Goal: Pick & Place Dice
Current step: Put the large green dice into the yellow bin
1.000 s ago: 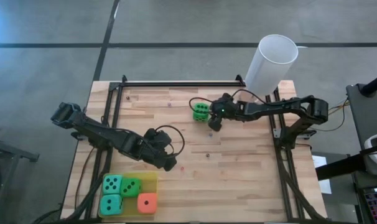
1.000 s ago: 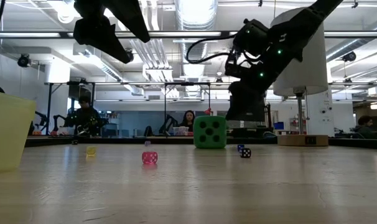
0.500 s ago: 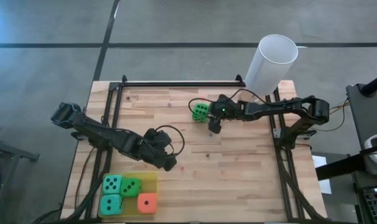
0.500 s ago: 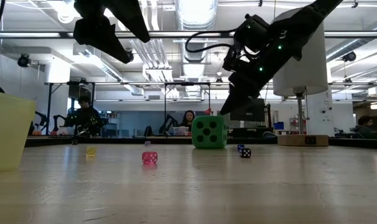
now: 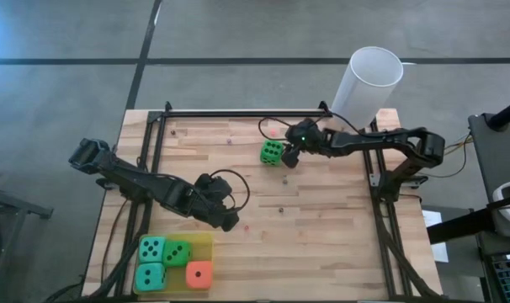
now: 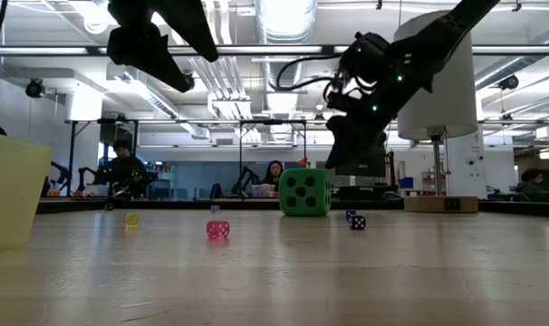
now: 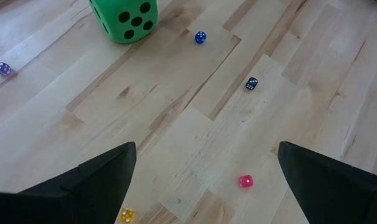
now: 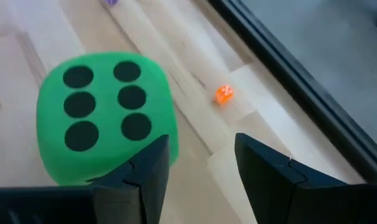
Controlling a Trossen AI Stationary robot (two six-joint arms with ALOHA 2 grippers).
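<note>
Now hovered with right gripper point(image 5: 288, 156) spread, empty, just at three o'clock of the lone green die point(image 5: 271, 151) on the table point(image 5: 339, 219); left gripper point(image 5: 228, 220) parked wide, released, near the yellow tray point(image 5: 206, 242) holding four dice point(image 5: 174, 262)

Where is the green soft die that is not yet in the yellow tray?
In the high view the green soft die lies on the wooden table, far side, right of centre, beside the right gripper.
</note>
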